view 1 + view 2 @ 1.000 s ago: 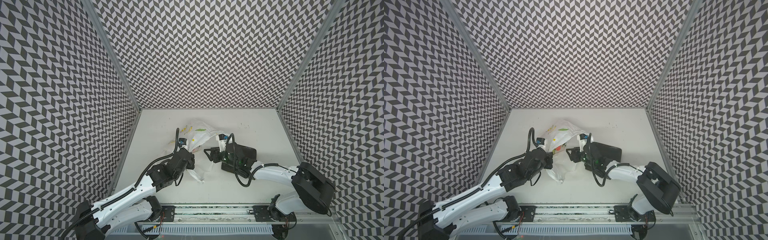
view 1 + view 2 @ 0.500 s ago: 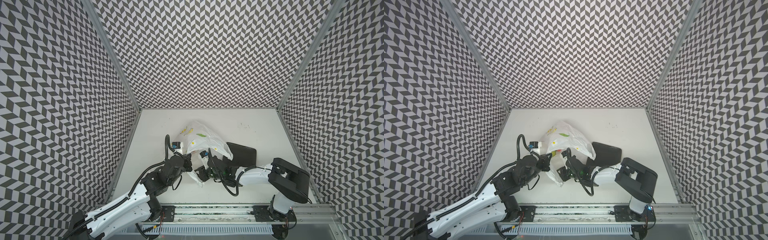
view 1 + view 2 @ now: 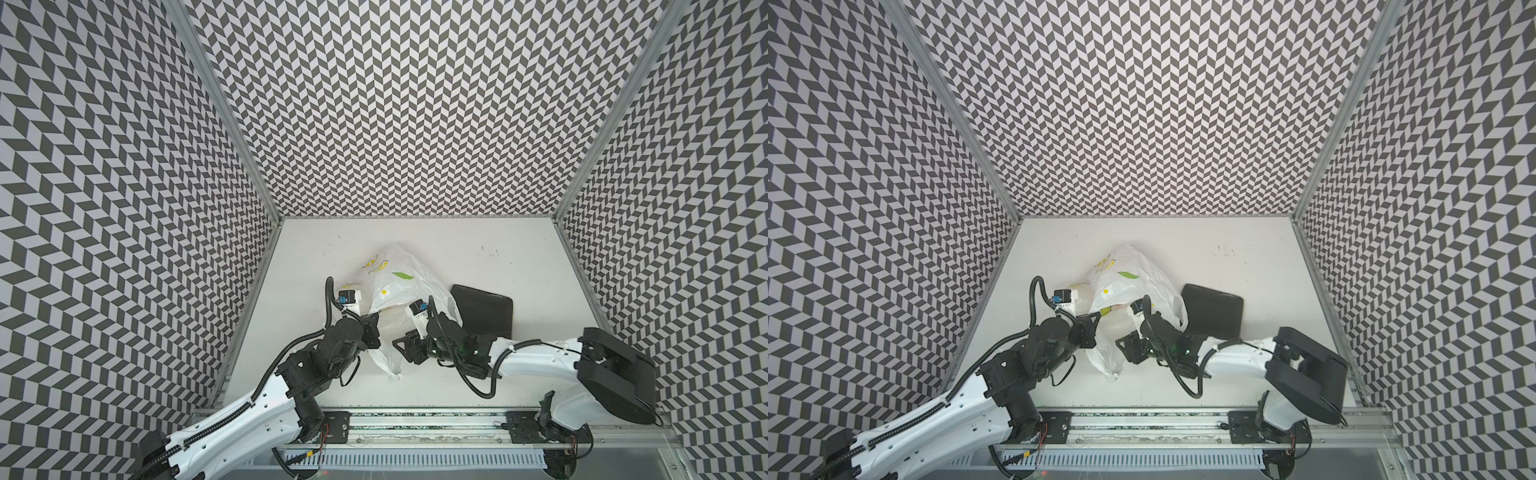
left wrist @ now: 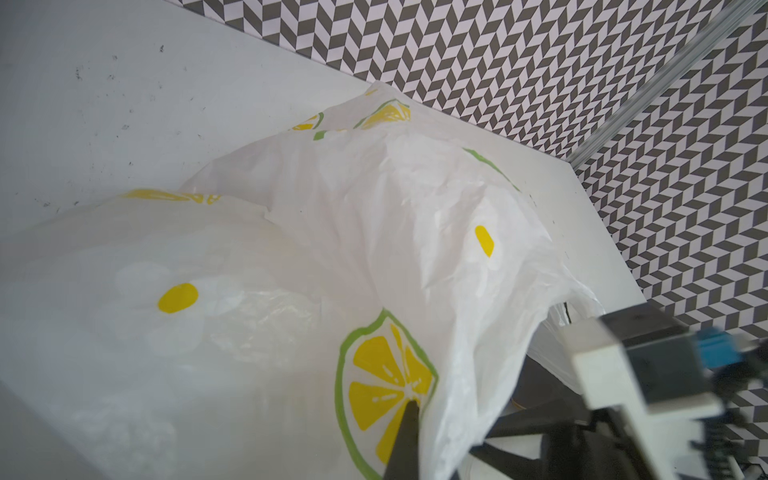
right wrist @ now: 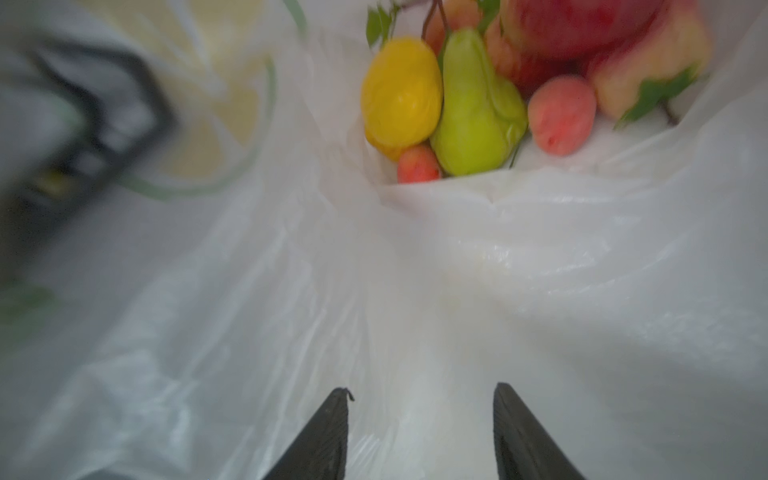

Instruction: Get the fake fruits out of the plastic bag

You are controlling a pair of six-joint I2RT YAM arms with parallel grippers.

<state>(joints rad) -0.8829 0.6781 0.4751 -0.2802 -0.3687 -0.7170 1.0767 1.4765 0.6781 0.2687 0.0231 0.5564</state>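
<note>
Two grippers work at the mouth of the bag (image 3: pixel 399 286), which lies crumpled mid-table (image 3: pixel 498 257). Its body bulges toward the far side, and a tail of film trails near, between the grippers. In both top views the bag's right edge overlaps the left edge of a dark plate (image 3: pixel 484 316).

Left gripper (image 3: pixel 374 328): jaws closed, pinching film at the left side of the mouth. The left wrist view shows one dark fingertip (image 4: pixel 407 436) against a printed lemon slice.

Right gripper (image 5: pixel 419 415): jaws parted about halfway with nothing between them, white film beneath, pointing into the bag.

Fruits (image 5: pixel 478 104): inside the bag, heaped together beyond the right gripper. Yellow, green, pink and red pieces with green leaves. Right wrist view is blurred.
</note>
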